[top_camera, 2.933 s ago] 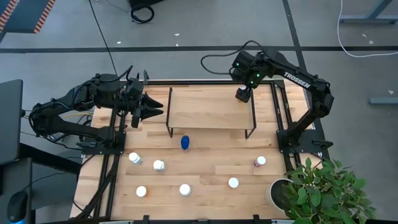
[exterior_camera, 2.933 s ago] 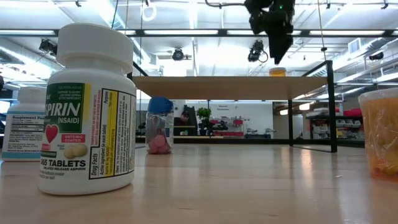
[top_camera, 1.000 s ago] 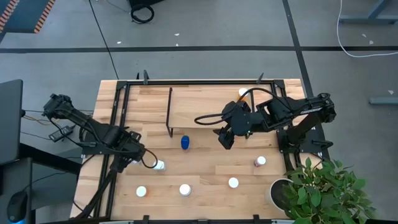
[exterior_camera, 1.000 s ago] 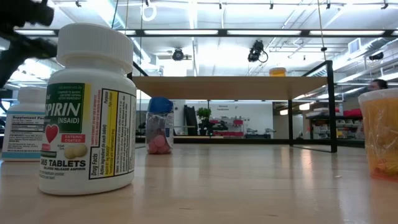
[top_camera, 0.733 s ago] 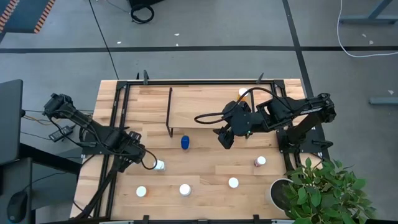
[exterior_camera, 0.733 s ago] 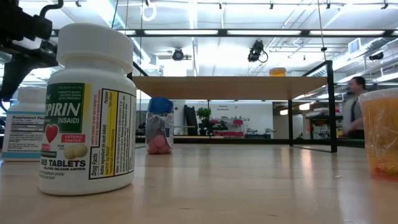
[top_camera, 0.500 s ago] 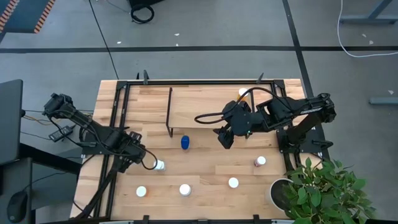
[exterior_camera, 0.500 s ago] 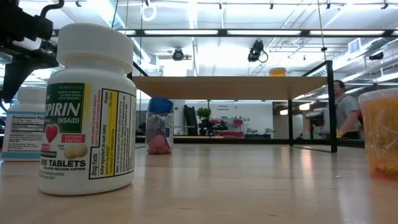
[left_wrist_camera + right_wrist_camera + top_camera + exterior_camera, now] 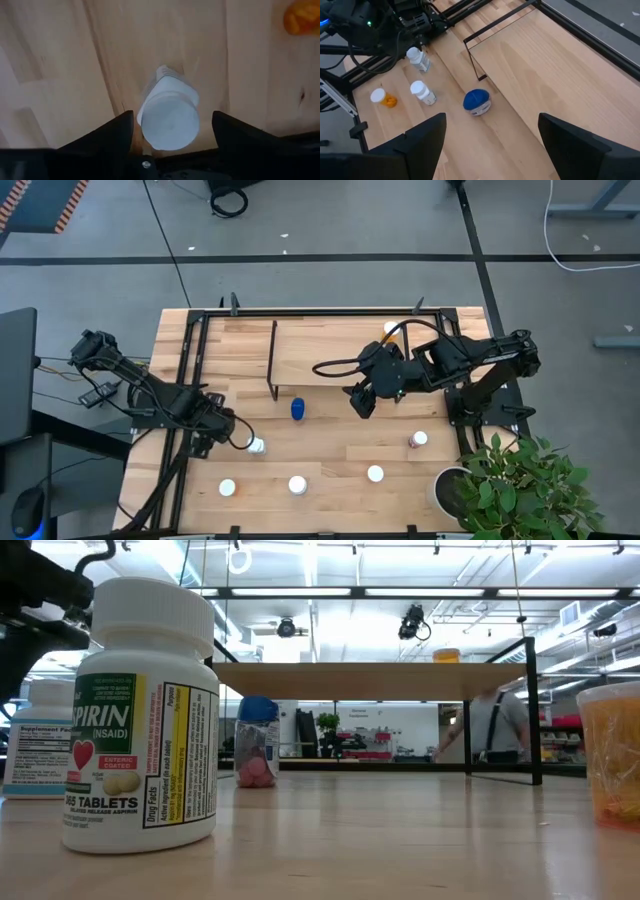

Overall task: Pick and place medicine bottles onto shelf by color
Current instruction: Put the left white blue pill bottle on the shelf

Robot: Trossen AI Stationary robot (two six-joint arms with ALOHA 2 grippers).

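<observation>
Left gripper [image 9: 170, 120] fingers spread, a white-capped bottle [image 9: 168, 116] standing between them; right gripper [image 9: 492, 125] fingers spread wide, blue bottle [image 9: 477, 101] beyond them.

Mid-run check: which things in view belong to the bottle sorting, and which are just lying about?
Job:
- shelf
- orange bottle on the shelf
- blue bottle
- pinkish bottle
- white-capped bottle, between the open fingers of the left end effector
- front-row bottles, three on the table

Lying about:
- potted plant
- person beyond the table
</observation>
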